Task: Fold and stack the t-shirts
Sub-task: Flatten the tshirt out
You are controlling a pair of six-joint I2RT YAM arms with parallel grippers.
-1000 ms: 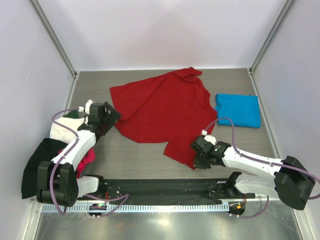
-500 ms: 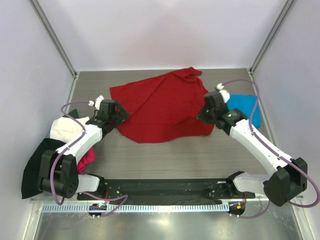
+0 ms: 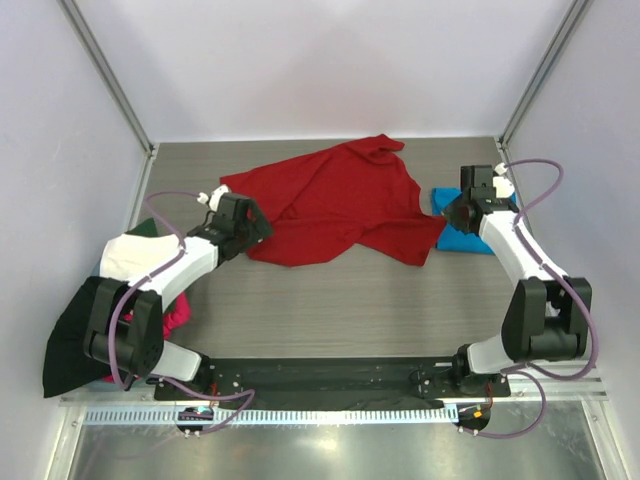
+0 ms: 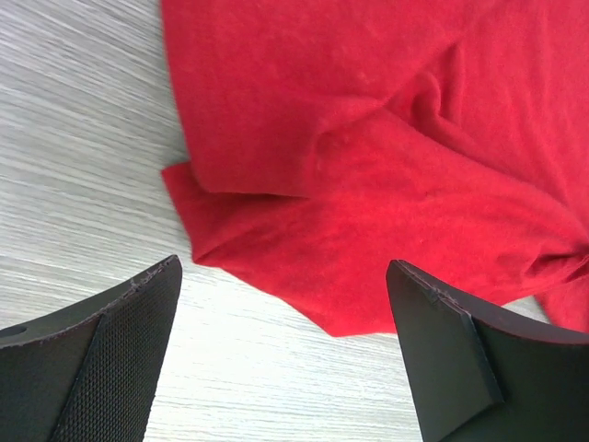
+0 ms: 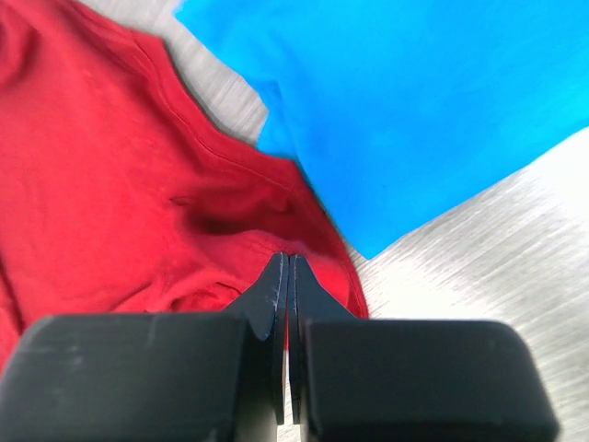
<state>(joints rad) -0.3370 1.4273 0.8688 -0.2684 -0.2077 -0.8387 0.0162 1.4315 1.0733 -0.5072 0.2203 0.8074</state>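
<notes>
a robotics lab test cell, seen from just behind the rig. a grey wood-grain desk (image 3: 300, 310) is boxed in by plain white panels (image 3: 330, 60) set in bare aluminium posts (image 3: 108, 78). two white robot arms, the left arm (image 3: 175, 265) and the right arm (image 3: 505, 245), are bolted to a black base plate (image 3: 330, 375), trailing purple cables (image 3: 175, 193). a red t-shirt (image 3: 330, 200) and a blue t-shirt (image 3: 457, 240) lie on the desk.

No text, label, brand mark, number or sign can be made out in any of the views right now.
</notes>
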